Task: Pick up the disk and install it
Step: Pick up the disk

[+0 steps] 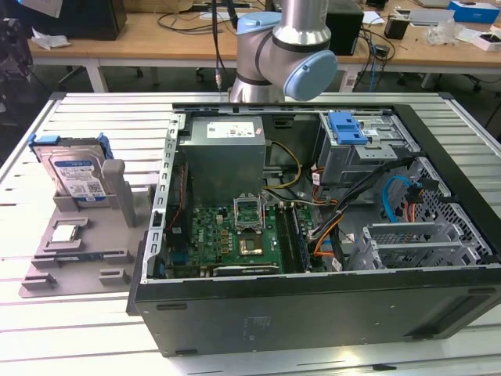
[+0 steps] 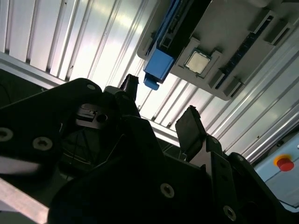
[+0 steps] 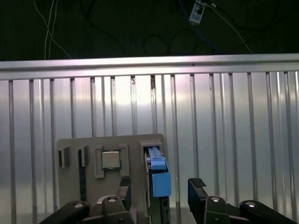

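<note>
I am operating in a robotics lab set up for computer assembly. Evidence: a slatted aluminium bench [image 1: 86, 110] carries an opened desktop case [image 1: 313, 313] with its mainboard [image 1: 235, 231] exposed, and an industrial arm [image 1: 286, 47] rises at the case's far side. A grey moulded fixture [image 1: 117, 192] presents parts, the disk [image 1: 77, 174] standing upright in it. Wooden benches [image 1: 156, 35] at the back hold cables and boxes. A red push-button on a yellow base [image 2: 284, 163] appears in the second wrist view.
</note>
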Tool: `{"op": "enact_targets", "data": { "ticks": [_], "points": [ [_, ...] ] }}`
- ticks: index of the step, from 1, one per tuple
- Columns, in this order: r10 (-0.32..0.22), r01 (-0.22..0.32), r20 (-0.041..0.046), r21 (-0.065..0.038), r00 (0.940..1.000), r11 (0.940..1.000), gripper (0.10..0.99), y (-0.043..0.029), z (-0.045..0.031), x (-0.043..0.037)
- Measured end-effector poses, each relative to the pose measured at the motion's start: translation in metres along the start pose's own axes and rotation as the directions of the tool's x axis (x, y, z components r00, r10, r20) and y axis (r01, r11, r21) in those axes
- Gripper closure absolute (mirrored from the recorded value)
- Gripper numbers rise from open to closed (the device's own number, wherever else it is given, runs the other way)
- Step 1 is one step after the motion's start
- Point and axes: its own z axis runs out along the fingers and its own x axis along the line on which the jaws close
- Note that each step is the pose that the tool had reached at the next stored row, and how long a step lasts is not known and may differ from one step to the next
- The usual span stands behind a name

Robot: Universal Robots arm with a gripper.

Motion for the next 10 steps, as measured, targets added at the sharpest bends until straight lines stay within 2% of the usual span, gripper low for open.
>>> {"op": "enact_targets", "data": {
  "ticks": [10],
  "points": [
    [-0.006, 0.006, -0.0033, 0.0, 1.0, 1.0, 0.486, -0.0049, 0.0203, -0.0045]
  ]
}}
